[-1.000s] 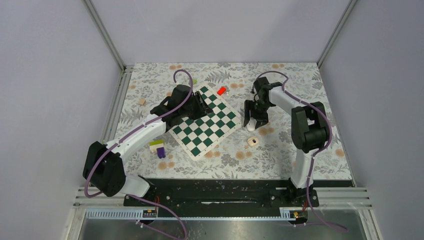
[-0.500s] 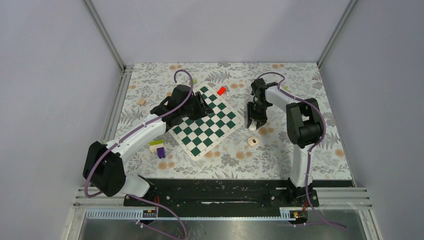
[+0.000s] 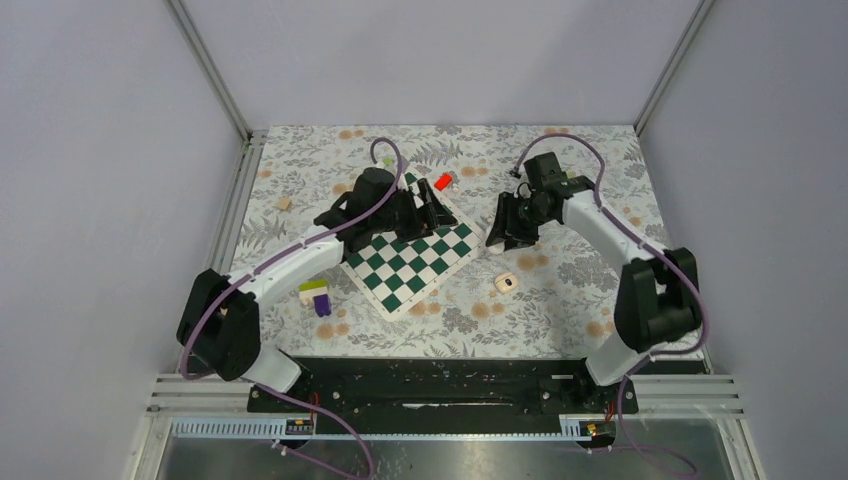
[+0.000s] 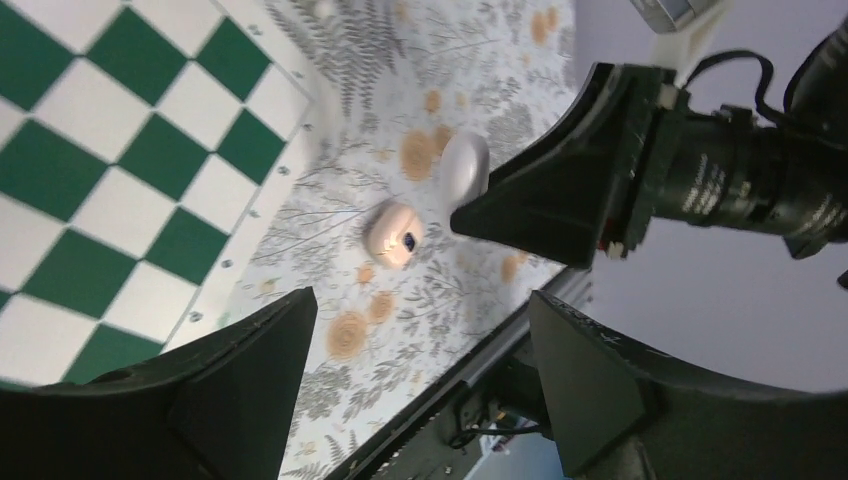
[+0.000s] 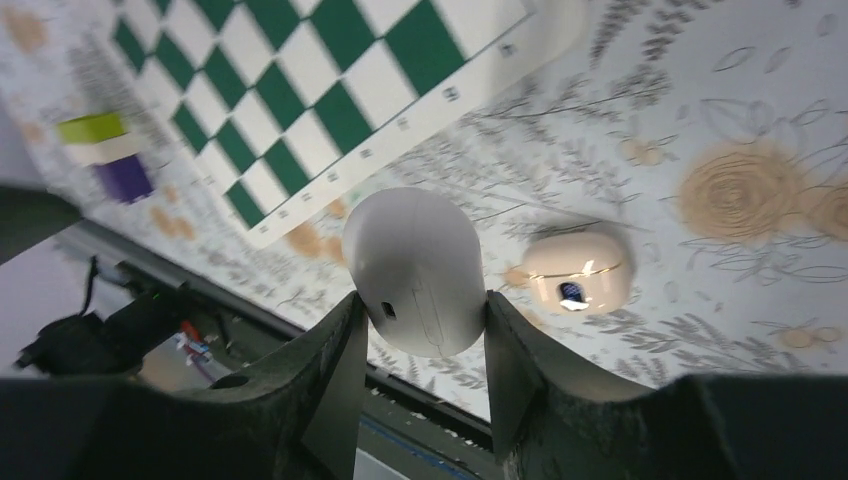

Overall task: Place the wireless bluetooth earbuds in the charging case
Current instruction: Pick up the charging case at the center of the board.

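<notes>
**Top view.** A floral counter [image 3: 300, 160] carries a green-and-white chessboard [image 3: 410, 252] set diagonally at its centre. The left hand [image 3: 437, 212] hangs over the far part of the board. The right hand [image 3: 503, 232] hangs tilted just off the board's right corner. The case [image 3: 507, 284] lies on the counter on the near side of the right hand, apart from the board, its dark hollow facing up. A red block [image 3: 443, 181] sits by the board's far corner. A purple-and-green block [image 3: 318, 297] stands on the counter to the left of the board's near corner.

**Right wrist view.** The right hand is clenched on one white oval object [image 5: 420, 270], which is pinched at its sides between the two fingers [image 5: 335, 375], its rounded end pointing outward. The case lies beyond the object and slightly to one side, not touching it. The object does not touch the counter.

**Left wrist view.** The left hand is released: its jaws stand wide apart with nothing between them. Between them, further off, appear the case, the white object and the right hand's dark finger gripping it.
</notes>
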